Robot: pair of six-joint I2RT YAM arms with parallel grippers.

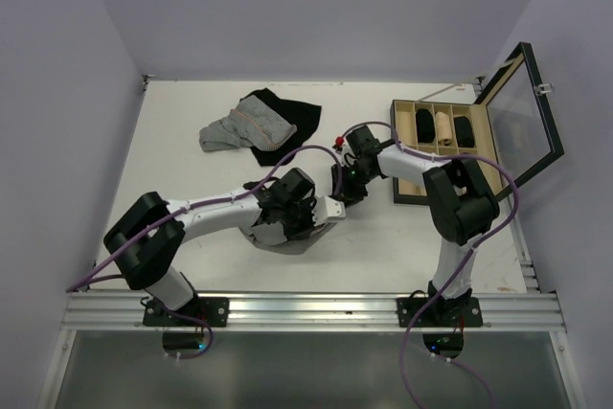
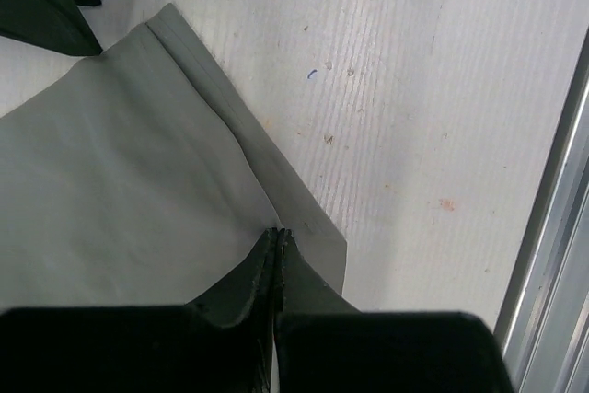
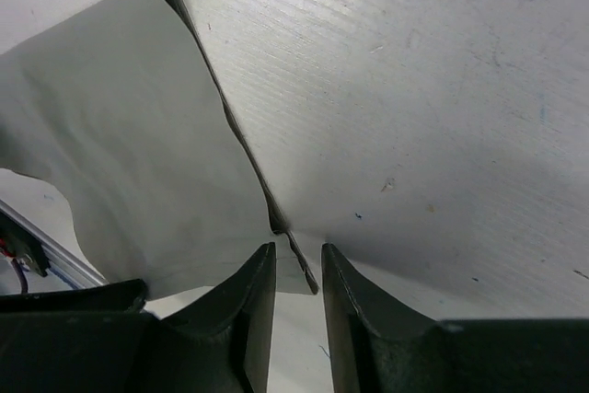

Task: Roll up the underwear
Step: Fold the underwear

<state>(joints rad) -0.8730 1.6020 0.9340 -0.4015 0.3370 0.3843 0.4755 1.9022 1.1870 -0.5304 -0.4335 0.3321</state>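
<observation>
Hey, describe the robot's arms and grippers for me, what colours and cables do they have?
The left arm and right arm have bulky black joints joined by white links. A purple cable trails along each. The left gripper and right gripper have plain black, tapered fingers.

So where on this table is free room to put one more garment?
Free: the back strip between the clothes pile and the wooden box; the left side between that pile and the left arm; the near patch between the underwear and the right arm's base. Crowded: the centre, where the left gripper and right gripper meet.
</observation>
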